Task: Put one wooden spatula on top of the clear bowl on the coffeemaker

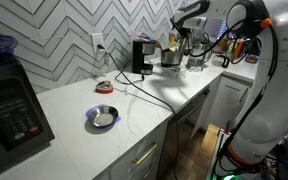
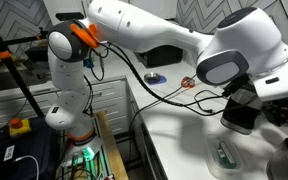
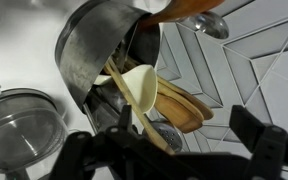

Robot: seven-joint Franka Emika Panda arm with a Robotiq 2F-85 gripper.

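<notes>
Several wooden spatulas [image 3: 142,88] and brown wooden spoons [image 3: 182,108] stand in a shiny metal utensil pot [image 3: 84,50], which also shows in an exterior view [image 1: 171,56]. My gripper [image 3: 189,140] is open just over the pot, its black fingers wide apart. The utensil heads and one pale handle lie between them, close to one finger. In an exterior view the gripper [image 1: 184,40] hovers above the pot. The black coffeemaker [image 1: 141,57] stands beside the pot and also shows in the other exterior view [image 2: 241,113]. The clear bowl on it is too small to make out.
A metal ladle [image 3: 210,25] sticks out of the pot. A round clear container [image 3: 19,140] sits beside it. A small bowl [image 1: 102,118] and a black cord [image 1: 149,88] lie on the white counter [image 1: 134,125]. A big black appliance [image 1: 12,110] stands at the near end.
</notes>
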